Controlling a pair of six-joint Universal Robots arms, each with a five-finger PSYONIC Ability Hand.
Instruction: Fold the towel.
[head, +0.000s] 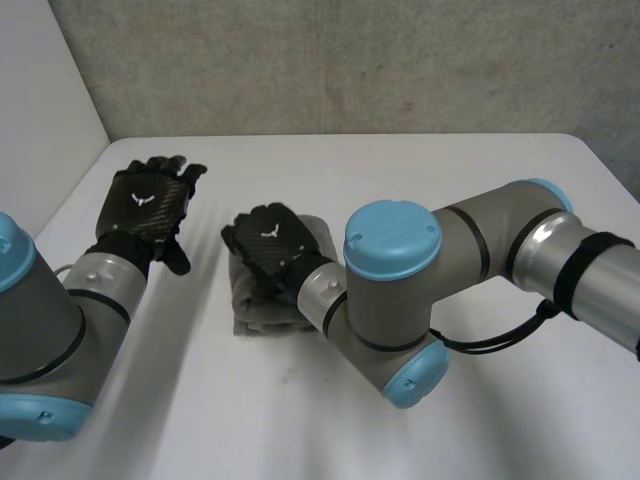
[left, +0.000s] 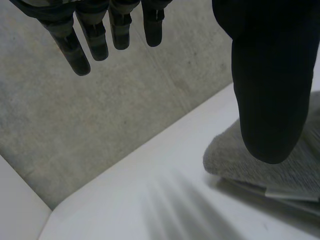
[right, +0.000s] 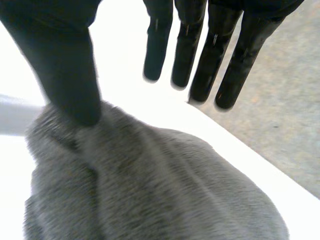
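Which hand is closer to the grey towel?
Right. The right hand is over the folded towel, thumb touching it; the left hand is off to the towel's side, apart from it, fingers straight.

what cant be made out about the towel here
Head view: the right hand covers the middle of the towel, hiding the folds beneath.
Left wrist view: the left hand blocks part of the towel; the edge cuts off more.
Right wrist view: the towel runs off the edge.
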